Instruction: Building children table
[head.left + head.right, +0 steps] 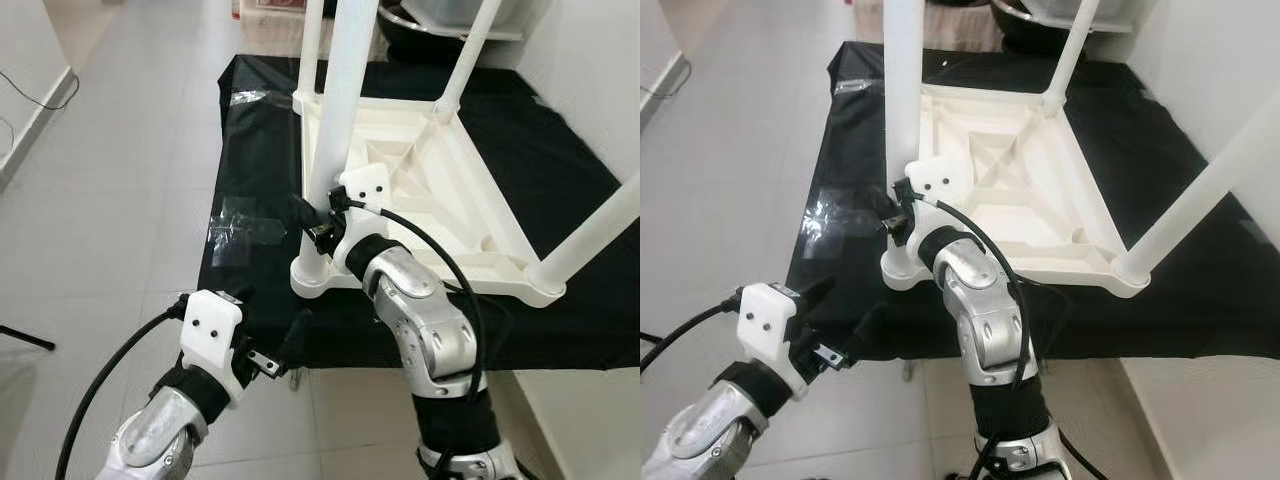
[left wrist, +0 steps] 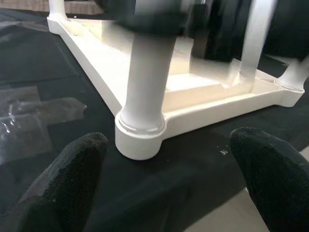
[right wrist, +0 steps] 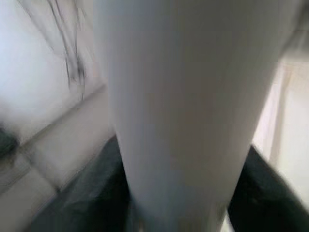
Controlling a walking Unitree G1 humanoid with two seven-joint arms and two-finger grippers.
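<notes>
No writing shows; right pincer (image 1: 318, 222) grips the white table (image 1: 420, 180) leg (image 1: 335, 120).

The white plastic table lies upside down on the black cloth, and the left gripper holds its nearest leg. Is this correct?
Not quite: the right gripper holds the nearest white leg, as the left eye view shows. The left gripper hangs open, apart.

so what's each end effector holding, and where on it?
Right end effector grips the near table leg low, just above its socket. Left end effector is open, holding nothing.
</notes>
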